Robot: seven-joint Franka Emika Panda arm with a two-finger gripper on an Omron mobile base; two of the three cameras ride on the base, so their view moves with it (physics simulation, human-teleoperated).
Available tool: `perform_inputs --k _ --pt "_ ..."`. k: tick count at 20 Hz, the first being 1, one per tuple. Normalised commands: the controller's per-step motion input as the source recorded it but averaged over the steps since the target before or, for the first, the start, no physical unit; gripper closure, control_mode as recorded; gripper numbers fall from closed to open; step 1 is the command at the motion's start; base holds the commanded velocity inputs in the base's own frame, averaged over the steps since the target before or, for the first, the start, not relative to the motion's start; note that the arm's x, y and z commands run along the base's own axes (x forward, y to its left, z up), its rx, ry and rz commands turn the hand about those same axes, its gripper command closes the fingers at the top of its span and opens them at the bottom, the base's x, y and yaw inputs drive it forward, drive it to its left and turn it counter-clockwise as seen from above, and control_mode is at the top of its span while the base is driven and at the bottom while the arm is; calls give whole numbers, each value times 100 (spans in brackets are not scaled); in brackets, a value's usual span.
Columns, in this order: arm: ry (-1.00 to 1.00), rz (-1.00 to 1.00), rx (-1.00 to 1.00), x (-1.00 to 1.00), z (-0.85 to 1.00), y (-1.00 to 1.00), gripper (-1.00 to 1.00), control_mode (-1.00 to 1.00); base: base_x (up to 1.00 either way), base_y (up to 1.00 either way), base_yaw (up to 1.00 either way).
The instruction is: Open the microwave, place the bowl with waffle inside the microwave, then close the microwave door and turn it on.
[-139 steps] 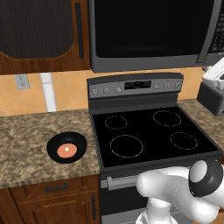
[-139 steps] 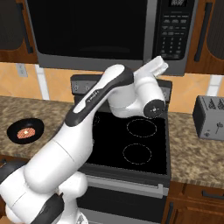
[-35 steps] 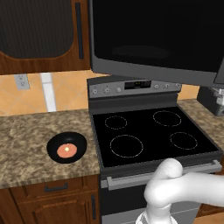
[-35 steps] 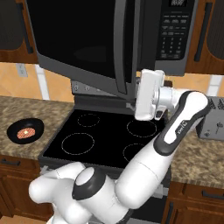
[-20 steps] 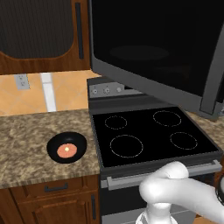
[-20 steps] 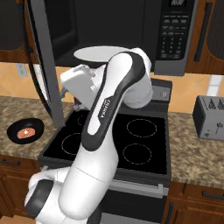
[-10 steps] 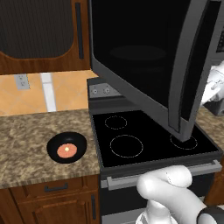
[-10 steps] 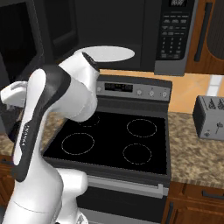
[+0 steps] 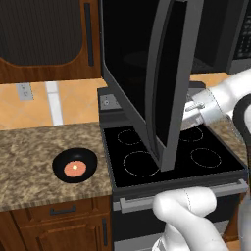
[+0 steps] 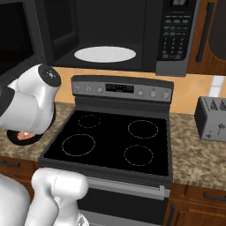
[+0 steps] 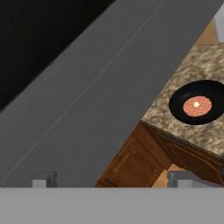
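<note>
The wide black-glass microwave door (image 9: 162,83) is standing open; the two-finger gripper (image 11: 111,179), jaws spread and empty, is due next at the shallow black bowl (image 11: 197,102) left of the stove.

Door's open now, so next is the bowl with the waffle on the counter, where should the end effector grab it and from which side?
Grip the bowl by its rim, coming straight down from above. It sits flat and shallow on the counter left of the stove, so its sides give little to pinch. Take the rim edge clear of the waffle at its centre, one finger inside and one outside.
</note>
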Motion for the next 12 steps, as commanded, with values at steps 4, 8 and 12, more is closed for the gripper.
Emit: perform_inputs --k 4,8,12 --pt "5 -10 9 36 -9 16 -100 -100 0 0 0" --pt "33 -13 6 14 -12 -69 -100 -100 0 0 0" --pt "34 -8 0 64 -77 -78 -100 -100 0 0 0"
